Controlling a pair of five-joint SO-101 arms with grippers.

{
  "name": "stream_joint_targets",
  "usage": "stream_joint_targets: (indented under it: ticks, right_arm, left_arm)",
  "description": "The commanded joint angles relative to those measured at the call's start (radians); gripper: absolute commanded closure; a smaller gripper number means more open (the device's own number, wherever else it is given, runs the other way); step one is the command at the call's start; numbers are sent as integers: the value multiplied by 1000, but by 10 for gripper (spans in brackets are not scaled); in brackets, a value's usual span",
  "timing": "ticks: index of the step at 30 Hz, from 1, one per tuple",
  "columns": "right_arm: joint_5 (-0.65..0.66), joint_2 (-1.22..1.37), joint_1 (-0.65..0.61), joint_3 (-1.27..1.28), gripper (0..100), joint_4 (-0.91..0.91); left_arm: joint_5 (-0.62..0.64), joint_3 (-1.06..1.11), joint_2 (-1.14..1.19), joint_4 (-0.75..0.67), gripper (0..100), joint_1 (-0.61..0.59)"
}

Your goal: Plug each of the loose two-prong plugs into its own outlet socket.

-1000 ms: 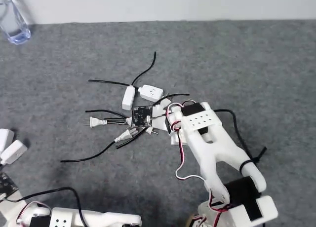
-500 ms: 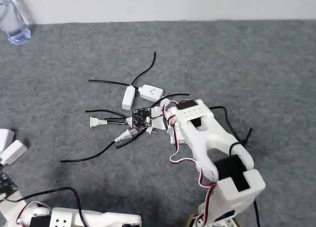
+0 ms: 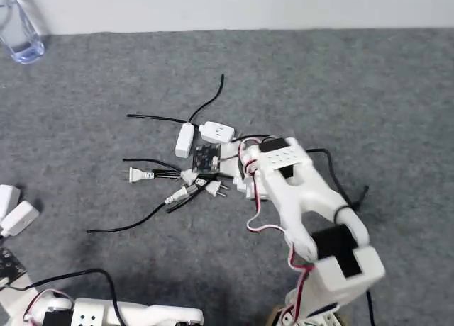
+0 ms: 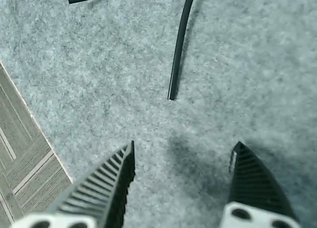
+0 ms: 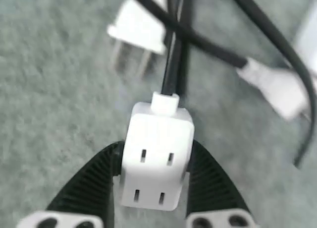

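Note:
In the right wrist view my right gripper (image 5: pixel 156 186) is shut on a white outlet socket (image 5: pixel 157 163); its slots face the camera and its black cord runs away from me. Just beyond lie a white two-prong plug (image 5: pixel 137 32) and a second white plug (image 5: pixel 275 89), with cords crossing over them. From above, the right arm (image 3: pixel 284 173) has its tip in the tangle of plugs and cords (image 3: pixel 202 173). Another white socket (image 3: pixel 216 132) and a white block (image 3: pixel 184 139) lie beyond, a loose plug (image 3: pixel 138 175) to the left. My left gripper (image 4: pixel 181 163) is open over bare carpet, near a black cord end (image 4: pixel 179 44).
Grey carpet covers the table, with wood floor (image 4: pixel 25 153) past its edge beside the left gripper. A clear glass (image 3: pixel 18 35) stands at the far left corner. The left arm's gripper and forearm lie at the near left.
The right arm's tip has lowered slightly and its gripper has closed on the socket. The plugs by it have been nudged. The left arm has not moved.

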Motion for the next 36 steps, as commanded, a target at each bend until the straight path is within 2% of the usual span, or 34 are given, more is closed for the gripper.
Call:
stream_joint_targets:
  ticks: [1, 7, 13, 18, 23, 26, 30, 36]
  right_arm:
    - [-18, -208, 47, -37, 991, 82]
    - [11, -506, 108, -37, 991, 223]
    - [29, -774, 104, -37, 991, 318]
    - [28, -977, 47, -31, 991, 328]
    - [28, -1135, -96, 29, 991, 320]
    - [25, -1193, -196, 74, 991, 252]
    - [-77, -1196, -275, 89, 991, 45]
    - [-146, -1006, -404, 89, 991, -234]
  left_arm:
    - [-6, -13, -6, 6, 706, -3]
    - [-6, -13, -6, 6, 706, -3]
    - [-6, -13, -6, 6, 706, -3]
    - [-6, -13, -6, 6, 706, -3]
    - [-6, -13, -6, 6, 706, -3]
    - [-6, -13, -6, 6, 706, -5]
    - [-8, -13, -6, 5, 706, -54]
    - [-8, -13, -6, -15, 706, -80]
